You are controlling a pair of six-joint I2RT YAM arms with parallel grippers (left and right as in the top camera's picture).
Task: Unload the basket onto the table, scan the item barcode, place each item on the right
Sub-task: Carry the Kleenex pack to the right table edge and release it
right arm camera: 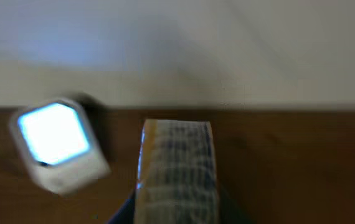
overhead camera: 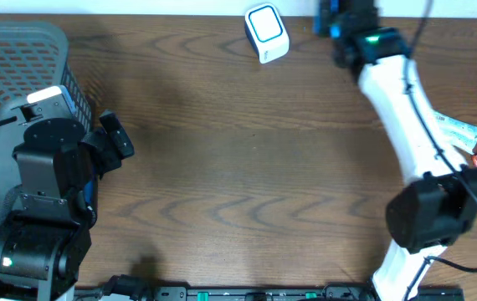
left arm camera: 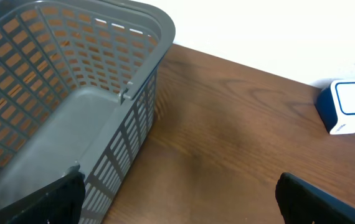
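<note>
Item [right arm camera: 177,171]: flat pale pack with an orange-yellow strip down its left edge; blue-grey print too blurred to read, barcode not discernible. Location: clamped in right gripper [overhead camera: 343,23], jaws narrowed onto it, at the far edge of the table [overhead camera: 247,167], just right of the scanner [overhead camera: 265,33] and apart from it. Scanner: white and blue, face lit. Left gripper [overhead camera: 115,138]: jaws spread wide, empty, beside grey basket [overhead camera: 21,38]

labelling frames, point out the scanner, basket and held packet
blue-and-white cube scanner [overhead camera: 267,29]: overhead view, lit top face
grey plastic mesh basket [left arm camera: 167,28]: left wrist view, rim corner
blurred pale packet [right arm camera: 177,168]: right wrist view, front face
</note>
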